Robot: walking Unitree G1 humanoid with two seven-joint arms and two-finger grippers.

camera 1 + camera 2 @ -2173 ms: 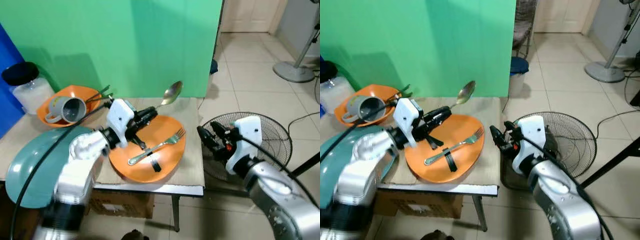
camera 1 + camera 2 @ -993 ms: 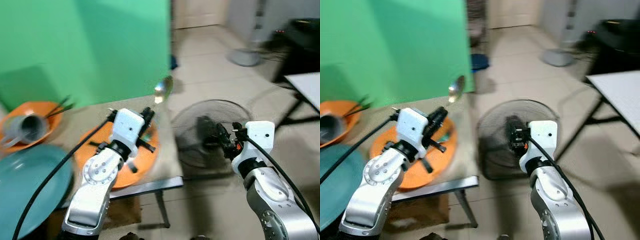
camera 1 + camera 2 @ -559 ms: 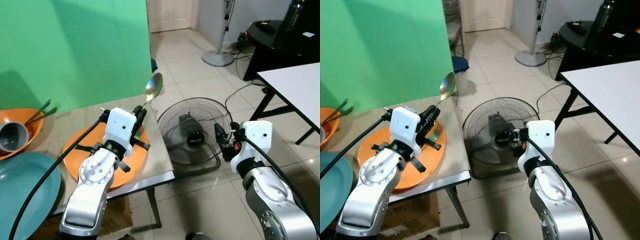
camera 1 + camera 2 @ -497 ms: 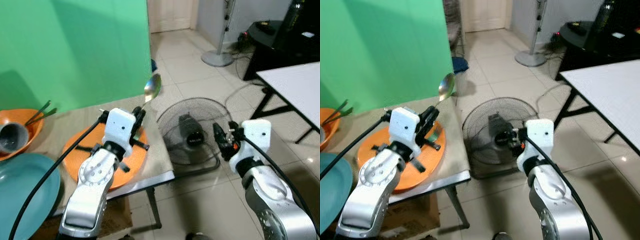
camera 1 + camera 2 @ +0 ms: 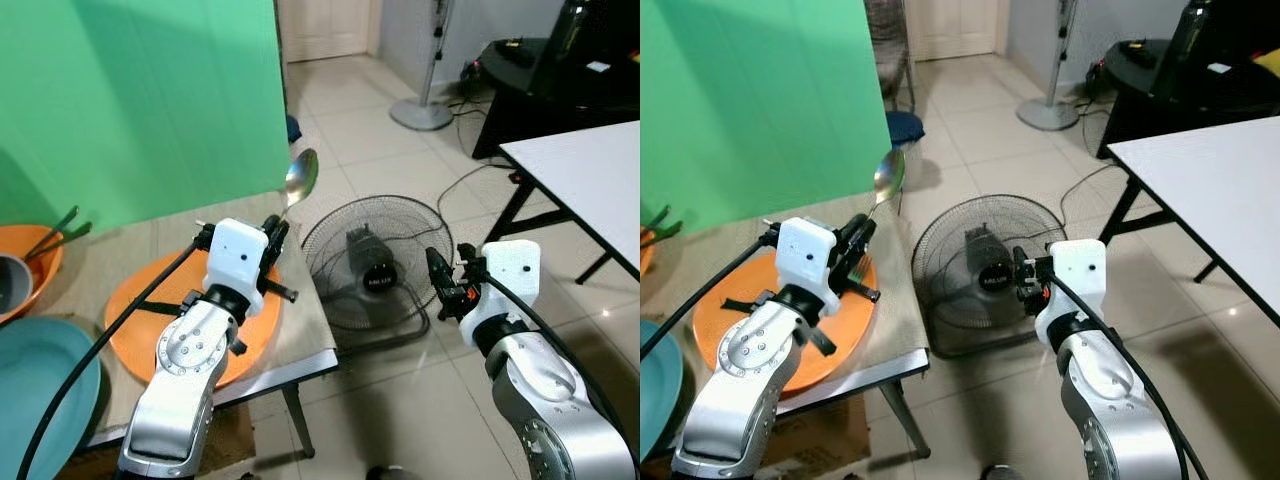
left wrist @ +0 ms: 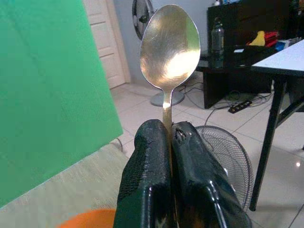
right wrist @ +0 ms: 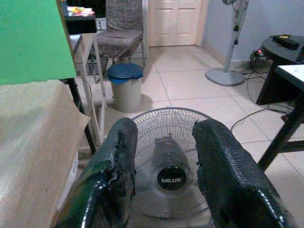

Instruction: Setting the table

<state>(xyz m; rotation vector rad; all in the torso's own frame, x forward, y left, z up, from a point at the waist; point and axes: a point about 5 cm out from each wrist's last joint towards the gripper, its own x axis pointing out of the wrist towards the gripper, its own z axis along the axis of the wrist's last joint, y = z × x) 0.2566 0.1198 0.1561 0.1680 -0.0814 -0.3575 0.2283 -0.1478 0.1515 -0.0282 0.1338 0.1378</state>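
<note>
The left end effector (image 5: 272,238), left of centre in the head view, pinches a spoon (image 5: 300,178) by its handle, bowl raised above the orange plate (image 5: 140,300) on the desk (image 5: 305,345). The right end effector (image 5: 437,283), fingers spread wide and empty, hangs at lower right beside a floor fan (image 5: 375,262).

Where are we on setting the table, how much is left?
Early on. Done: the spoon is picked up, clamped by its handle in the left gripper above the orange plate. In hand: carrying it; the white table stands off to the right with nothing laid on the part in view. Left: placing the spoon there, then the orange plate and teal plate. Right gripper is open, free.
</note>
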